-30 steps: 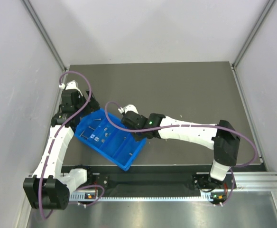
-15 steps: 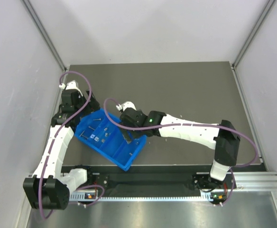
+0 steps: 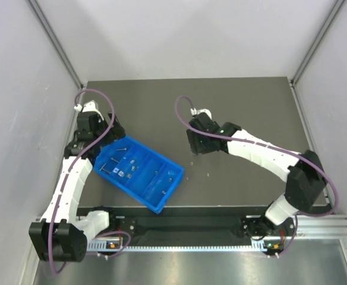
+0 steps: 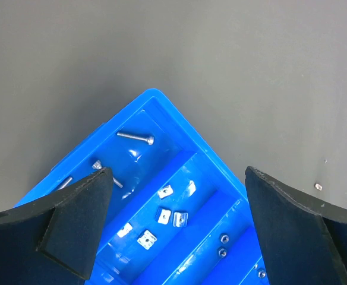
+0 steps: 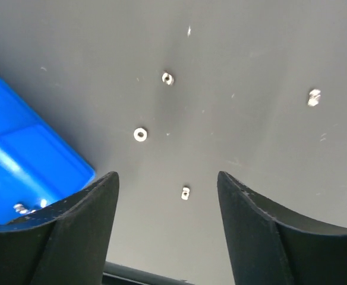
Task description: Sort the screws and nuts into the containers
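Jaws on both arms stand apart, and neither pair holds anything. My left gripper [image 4: 176, 178] hangs over the far corner of the bright blue rectangular plastic tray [image 3: 157, 206], which sits askew on the dark grey table [image 3: 251, 107], toward its near left. I can see thin silver screws [image 4: 135, 137] in the tray's end compartment and squat silver nuts [image 4: 164, 205] in the next one. My right gripper [image 5: 166, 178] hovers over the table near the tray's right corner, above several loose nuts [image 5: 140, 134].
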Robot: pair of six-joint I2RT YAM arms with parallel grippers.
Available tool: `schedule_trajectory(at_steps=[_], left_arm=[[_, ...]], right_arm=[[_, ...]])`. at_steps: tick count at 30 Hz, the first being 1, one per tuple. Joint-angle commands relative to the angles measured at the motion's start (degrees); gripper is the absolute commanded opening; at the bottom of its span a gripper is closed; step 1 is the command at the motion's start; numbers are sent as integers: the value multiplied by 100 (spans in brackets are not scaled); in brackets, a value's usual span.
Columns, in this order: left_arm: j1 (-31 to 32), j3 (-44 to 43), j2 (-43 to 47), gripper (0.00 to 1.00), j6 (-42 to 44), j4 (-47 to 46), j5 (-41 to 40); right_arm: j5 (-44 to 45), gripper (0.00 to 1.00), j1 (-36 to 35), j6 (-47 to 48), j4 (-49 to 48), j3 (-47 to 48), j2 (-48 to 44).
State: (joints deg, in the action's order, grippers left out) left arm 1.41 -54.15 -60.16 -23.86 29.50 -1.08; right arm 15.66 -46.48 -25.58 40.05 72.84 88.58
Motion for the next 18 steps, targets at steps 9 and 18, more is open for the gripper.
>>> schedule_trajectory(at_steps=[9,18], left_arm=[[8,1,13,97,13,-286,-15],[8,1,66,97,21,-269,-24]], right_arm=[[-274,59,-247,-1361,-796,-226,1030],[-11,56,-441,-1432,-630,143,1768]])
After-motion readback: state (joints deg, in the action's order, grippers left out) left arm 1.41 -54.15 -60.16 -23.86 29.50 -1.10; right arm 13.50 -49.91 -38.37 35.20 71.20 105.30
